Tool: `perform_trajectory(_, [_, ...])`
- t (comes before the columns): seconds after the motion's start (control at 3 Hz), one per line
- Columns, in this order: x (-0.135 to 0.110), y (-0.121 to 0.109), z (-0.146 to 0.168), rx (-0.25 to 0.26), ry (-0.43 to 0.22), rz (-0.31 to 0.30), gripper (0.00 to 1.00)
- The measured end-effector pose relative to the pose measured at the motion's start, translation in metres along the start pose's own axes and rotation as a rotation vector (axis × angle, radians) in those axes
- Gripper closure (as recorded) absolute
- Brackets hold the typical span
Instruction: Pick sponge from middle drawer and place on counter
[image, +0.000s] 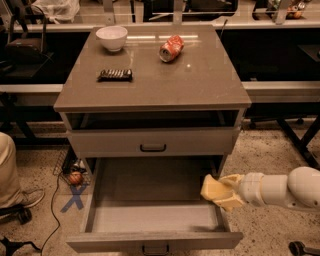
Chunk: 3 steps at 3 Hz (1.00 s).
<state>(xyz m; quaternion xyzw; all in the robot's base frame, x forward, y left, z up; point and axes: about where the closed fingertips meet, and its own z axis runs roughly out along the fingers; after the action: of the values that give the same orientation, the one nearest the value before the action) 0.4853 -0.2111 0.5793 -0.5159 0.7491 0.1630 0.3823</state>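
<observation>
The bench (165, 87) tops the cabinet, and its near right part is bare. A white bowl (111, 38) sits far left, a crushed red can (171, 48) far and near the middle, and a dark bar (115, 75) left of centre. Below it the middle drawer (150, 217) is pulled out toward the near side with nothing on its grey floor. The white arm (292, 189) reaches in from the right, low down at drawer height. Its hand (229, 192) is over the drawer's right wall, closed on the sponge (212, 189), which is clear of the floor and sticks out leftward from the hand over the drawer. The coming move turns on one relation: the bench surface lies above and farther back than the hand, with its near edge overhanging the drawers between them. I judge the hand must rise past that edge before going far and slightly left. The bare near right corner is the closest landing spot, well apart from the can.
</observation>
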Motion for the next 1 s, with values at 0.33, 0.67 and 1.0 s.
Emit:
perform_trajectory(0.33, [-0.021, -0.020, -0.023, 0.041, -0.049, -0.007, 1.00])
perform_trajectory(0.67, [-0.080, -0.066, -0.112, 0.196, -0.123, -0.083, 1.00])
perform_trajectory(1.0, [-0.141, -0.100, -0.164, 0.294, -0.157, -0.176, 1.00])
